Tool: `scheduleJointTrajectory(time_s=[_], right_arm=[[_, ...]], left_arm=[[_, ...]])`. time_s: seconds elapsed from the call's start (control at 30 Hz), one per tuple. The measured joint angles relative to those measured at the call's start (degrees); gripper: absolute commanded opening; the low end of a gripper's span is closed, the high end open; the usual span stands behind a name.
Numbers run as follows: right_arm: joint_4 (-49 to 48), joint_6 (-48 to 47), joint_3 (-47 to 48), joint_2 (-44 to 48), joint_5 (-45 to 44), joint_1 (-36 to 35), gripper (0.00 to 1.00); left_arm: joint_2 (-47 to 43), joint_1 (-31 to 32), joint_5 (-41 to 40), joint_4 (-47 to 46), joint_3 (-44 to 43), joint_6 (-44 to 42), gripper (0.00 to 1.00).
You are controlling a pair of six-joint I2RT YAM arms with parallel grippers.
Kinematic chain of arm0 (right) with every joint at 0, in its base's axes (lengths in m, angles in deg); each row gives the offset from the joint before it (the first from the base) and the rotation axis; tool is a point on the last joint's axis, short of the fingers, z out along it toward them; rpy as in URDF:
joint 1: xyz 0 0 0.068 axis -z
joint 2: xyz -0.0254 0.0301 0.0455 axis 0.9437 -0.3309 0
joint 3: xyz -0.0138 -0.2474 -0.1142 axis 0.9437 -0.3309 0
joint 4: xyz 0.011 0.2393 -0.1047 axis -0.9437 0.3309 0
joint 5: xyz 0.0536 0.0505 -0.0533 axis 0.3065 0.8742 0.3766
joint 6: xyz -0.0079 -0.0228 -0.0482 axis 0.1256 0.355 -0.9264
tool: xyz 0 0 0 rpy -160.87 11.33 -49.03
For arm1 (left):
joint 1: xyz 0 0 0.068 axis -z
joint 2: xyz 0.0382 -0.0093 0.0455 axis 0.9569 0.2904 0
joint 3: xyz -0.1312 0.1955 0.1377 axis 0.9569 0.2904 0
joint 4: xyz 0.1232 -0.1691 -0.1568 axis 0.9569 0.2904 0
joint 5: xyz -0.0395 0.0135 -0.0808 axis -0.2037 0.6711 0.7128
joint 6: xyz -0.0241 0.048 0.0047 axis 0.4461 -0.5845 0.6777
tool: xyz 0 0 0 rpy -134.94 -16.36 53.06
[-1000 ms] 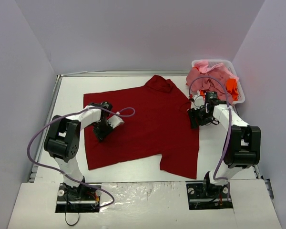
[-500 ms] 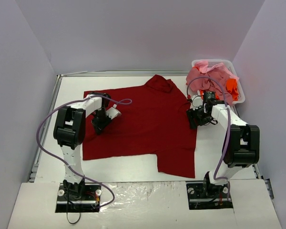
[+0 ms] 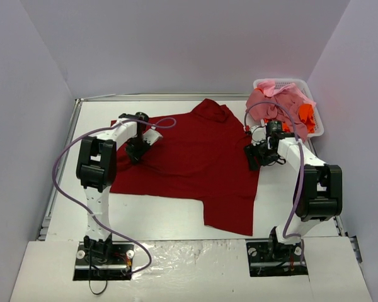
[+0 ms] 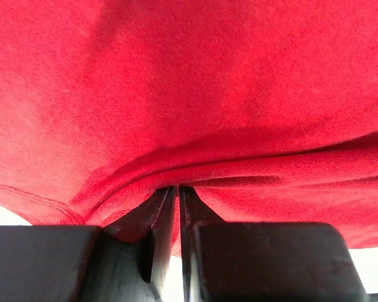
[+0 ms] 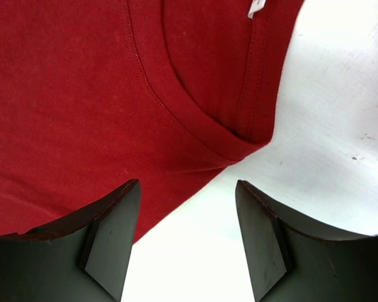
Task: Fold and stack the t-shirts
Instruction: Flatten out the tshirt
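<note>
The left arm [image 3: 96,170] and the right arm [image 3: 319,189] are white with big black joints. A long purple cable [image 3: 54,175] loops along each. The left gripper [image 4: 176,189] and the right gripper [image 5: 188,184] are black with flat fingers [image 5: 110,233].

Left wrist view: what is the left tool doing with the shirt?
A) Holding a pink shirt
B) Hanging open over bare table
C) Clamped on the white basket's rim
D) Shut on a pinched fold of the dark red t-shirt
D: the left tool has its jaws nearly together, and a ridge of the dark red t-shirt bunches into the slit between them.
</note>
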Motion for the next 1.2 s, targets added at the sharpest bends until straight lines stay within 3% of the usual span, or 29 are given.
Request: scheduleJointTrajectory(time_s=[0.13,0.17,0.27,0.5,0.77,1.2], right_arm=[[0.22,-0.02,0.13,0.02,1.25,-0.59,0.42],[0.55,-0.2,0.44,0.0,1.64,-1.16,0.25],[1.84,-1.09,3.21,-0.87,2.75,-3.93,0.01],[2.71,-2.86,12.46,-11.15,4.55,-8.35,0.0],[4.83,-3.02,20.26,-22.25,4.52,-8.81,0.0],[6.91,-2.71,35.65,-32.17,3.34,-7.82,0.0]], left_arm=[[0.0,0.0,-0.11,-0.44,-0.04,0.59,0.07],[0.0,0.0,-0.11,-0.46,-0.04,0.68,0.07],[-0.02,-0.02,-0.13,-0.57,-0.02,1.03,0.07],[-2.03,-0.13,-0.11,-3.65,3.06,1.22,0.07],[-2.21,-0.39,-0.11,-4.0,3.19,1.66,0.07],[6.34,-1.62,-2.97,-4.31,-11.39,3.17,0.06]])
